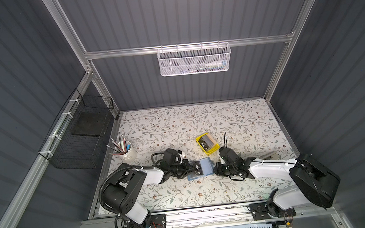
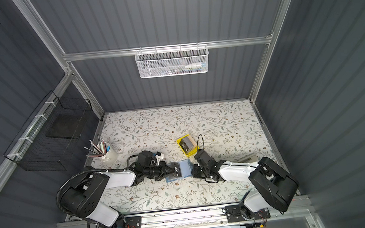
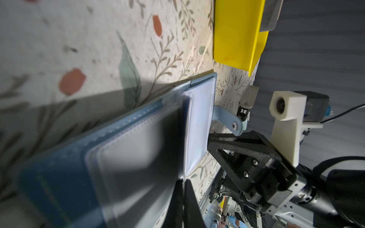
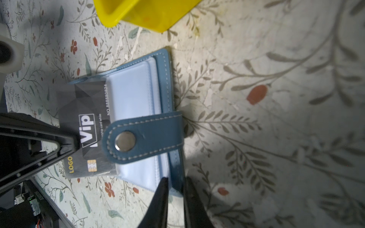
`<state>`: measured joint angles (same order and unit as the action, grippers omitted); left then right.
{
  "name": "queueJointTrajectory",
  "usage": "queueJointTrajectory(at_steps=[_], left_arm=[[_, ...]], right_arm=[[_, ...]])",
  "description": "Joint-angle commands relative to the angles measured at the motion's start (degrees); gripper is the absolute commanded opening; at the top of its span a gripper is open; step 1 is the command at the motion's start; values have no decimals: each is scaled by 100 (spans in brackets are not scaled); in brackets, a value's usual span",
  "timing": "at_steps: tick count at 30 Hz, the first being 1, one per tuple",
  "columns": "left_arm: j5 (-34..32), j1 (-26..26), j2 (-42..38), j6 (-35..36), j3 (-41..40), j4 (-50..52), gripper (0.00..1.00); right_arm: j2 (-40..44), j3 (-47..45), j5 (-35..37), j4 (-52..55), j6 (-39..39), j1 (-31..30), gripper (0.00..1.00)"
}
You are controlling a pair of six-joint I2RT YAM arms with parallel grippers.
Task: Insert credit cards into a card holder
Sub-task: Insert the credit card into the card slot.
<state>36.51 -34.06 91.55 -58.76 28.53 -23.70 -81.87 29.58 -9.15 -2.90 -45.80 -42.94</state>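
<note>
In both top views the left pincer (image 1: 191, 168) (image 2: 171, 170) is seen clamped on a black credit card (image 1: 197, 167) (image 2: 177, 169), which is held flat just ahead of its tips. The blue card holder (image 1: 205, 166) (image 2: 185, 166) is laid open on the floral counter (image 1: 178, 128) (image 2: 156, 130), directly between this pincer and the right pincer (image 1: 214, 169) (image 2: 193, 171). A yellow tray (image 1: 213, 152) (image 2: 192, 154) with more cards (image 1: 206, 142) (image 2: 186, 144) is found just beyond the right pincer, and a white mug (image 1: 129, 156) of pens is set well to the left of the left one. In the left wrist view the left pincer (image 3: 182, 183) is shown with its jaws together on the blurred dark credit card (image 3: 169, 142); the card holder (image 3: 59, 177) is spread under and ahead of it, and the right pincer (image 3: 217, 141) is met at the holder's far edge, beside the strap (image 3: 229, 122). In the right wrist view the right pincer (image 4: 175, 179) is seen nearly together, closed on the edge of the card holder (image 4: 166, 79) cover. The credit card (image 4: 87, 110), marked "Vip", is pinned by the left pincer (image 4: 76, 142) across from it, and its leading edge is brought to the clear sleeve (image 4: 130, 94); whether it is inside cannot be told. The strap (image 4: 154, 136) with its metal snap (image 4: 125, 141) is stood up from the holder's edge. The yellow tray (image 4: 150, 15) is seen beyond the holder.
</note>
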Motion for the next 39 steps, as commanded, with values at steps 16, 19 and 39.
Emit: queueJointTrajectory(at_steps=[16,19,39], left_arm=[[-128,-26,182,110,142,511,12],[-349,-30,78,370,342,1172,19],[-1253,-29,45,1302,1381,3151,33]], right_arm=[[12,20,-52,-62,98,-165,18],[-8,23,34,-6,49,-171,18],[-83,382,258,418,3,-24,21]])
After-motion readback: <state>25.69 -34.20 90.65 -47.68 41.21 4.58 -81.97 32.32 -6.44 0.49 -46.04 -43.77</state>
